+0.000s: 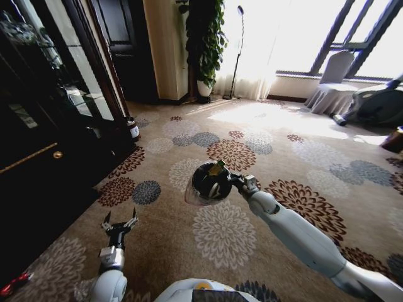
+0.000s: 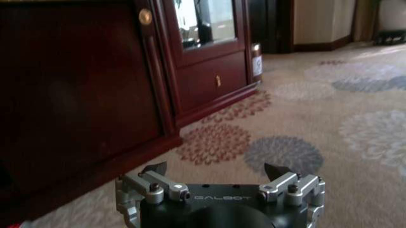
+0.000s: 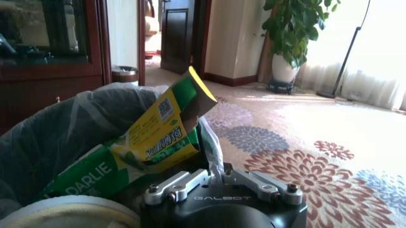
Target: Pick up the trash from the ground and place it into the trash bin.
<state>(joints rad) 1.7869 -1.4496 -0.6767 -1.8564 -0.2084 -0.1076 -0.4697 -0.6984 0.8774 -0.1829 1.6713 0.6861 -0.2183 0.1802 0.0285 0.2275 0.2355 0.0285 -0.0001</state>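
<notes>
Floral carpet [image 1: 252,132] is seen across the room, with a dark wood cabinet [image 1: 44,126] along the robot's left, a potted plant [image 1: 204,44] by the far wall and bright windows behind.

The right gripper [image 1: 234,180] is held out over the carpet, up against the rim of the bin [image 1: 210,182]; in the right wrist view its jaws are drawn close together around the edge of the bag-lined rim, and the bin appears to be carried off the floor, tilted with its mouth toward the head camera. One bin is counted. One green-and-yellow carton [image 3: 149,145] is seen sticking out of the bin just beside the right gripper [image 3: 222,178], tilted, one corner raised above the rim; printed letters "DARLIE" are legible on it. Whether the jaws also touch the carton cannot be told.

The left gripper [image 1: 119,223] is held low near the robot's base, above bare carpet, apart from the bin. In the left wrist view its jaws [image 2: 219,173] are spread wide with nothing between them, pointing toward the cabinet base.

A small red piece [image 1: 14,284] lies at the cabinet foot, well apart from both grippers.
</notes>
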